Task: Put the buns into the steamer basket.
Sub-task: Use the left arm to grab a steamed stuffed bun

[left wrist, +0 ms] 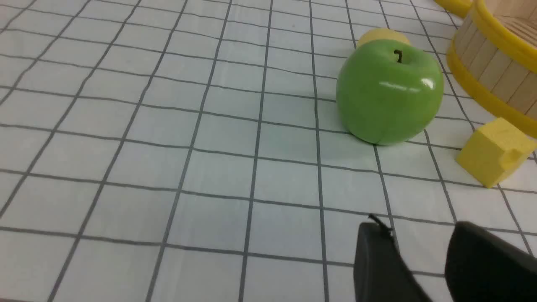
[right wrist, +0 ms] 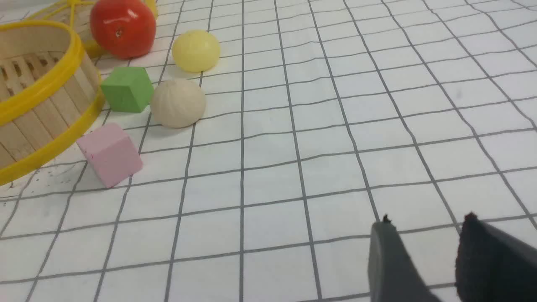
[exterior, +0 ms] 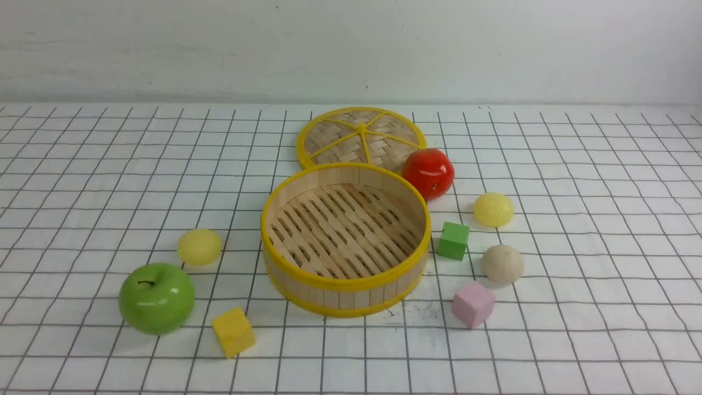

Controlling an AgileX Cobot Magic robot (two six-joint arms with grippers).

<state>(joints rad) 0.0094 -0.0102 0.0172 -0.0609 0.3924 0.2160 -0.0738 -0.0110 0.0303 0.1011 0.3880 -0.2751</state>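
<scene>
**Bun Pick-Up: Grip Notes**

My left gripper (left wrist: 419, 268) and right gripper (right wrist: 428, 268) are part-open and empty. One pale yellow domed bun (exterior: 199, 247) lies left of the round yellow-rimmed bamboo steamer basket (exterior: 345, 285); another pale yellow bun (exterior: 493, 209) and a beige-white bun (exterior: 502, 264) lie right. I judge them light and slippery, so I would grip across the widest girth.

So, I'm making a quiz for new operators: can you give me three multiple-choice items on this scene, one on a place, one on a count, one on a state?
1. The green cube lies: A in the steamer basket; B to its right; C on top of a bun.
2. How many buns are there: A one; B two; C three.
3. The steamer basket is: A covered; B open and empty; C open, holding a bun.
Answers: B, the cube sits outside the right wall; C, two yellow and one beige; B, its slatted floor shows bare.
</scene>
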